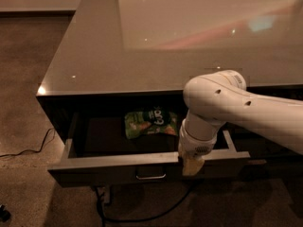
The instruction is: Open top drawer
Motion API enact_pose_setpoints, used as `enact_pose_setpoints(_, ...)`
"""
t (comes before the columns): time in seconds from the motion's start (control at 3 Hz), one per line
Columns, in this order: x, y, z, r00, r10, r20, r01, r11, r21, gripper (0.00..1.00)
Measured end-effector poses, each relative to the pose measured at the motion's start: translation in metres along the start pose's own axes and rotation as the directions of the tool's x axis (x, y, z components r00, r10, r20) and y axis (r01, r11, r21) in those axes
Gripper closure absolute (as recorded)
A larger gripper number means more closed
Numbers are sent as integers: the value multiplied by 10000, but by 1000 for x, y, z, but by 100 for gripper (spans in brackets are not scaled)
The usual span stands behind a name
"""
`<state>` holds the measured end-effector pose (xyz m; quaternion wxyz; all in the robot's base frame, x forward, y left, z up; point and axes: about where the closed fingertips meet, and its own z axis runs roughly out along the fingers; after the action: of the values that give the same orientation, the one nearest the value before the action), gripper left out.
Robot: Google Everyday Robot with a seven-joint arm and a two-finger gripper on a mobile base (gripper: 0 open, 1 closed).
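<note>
Well, the drawer (104, 174) is out a good way from under the table top (94, 51). It sits at the near side of the table, and its dark front faces us. You can see inside it. A green bag (150, 123) lies flat on the drawer's floor, close to the far wall and about in the middle. It looks like it is just kept there.

The gripper (191, 163) is at the top edge of the drawer front, a bit to the right of the small handle (151, 176). It points down and touches that edge, or sits just behind it. I think it is there so it can push the front and slide the drawer shut. It does not hold the handle. I cannot tell if the gripper is open or clenched on the edge.

The white arm (222, 103) comes in from the right and bends over the right part of the drawer, so it hides some of the inside there.

The drawer looks nearly all the way open, so the job is not done yet. A thin cord (28, 151) lies on the floor to the left, well apart from the gripper, so it should not get in the way.
</note>
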<state>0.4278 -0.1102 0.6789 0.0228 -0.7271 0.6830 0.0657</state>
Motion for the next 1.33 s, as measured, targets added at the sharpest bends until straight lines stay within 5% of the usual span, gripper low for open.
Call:
enact_pose_setpoints(0.33, 0, 0, 0, 10000, 0, 0, 0, 10000, 0, 0)
enact_pose_setpoints(1.33, -1, -4, 24, 9991, -277, -323, 264, 9989, -392, 0)
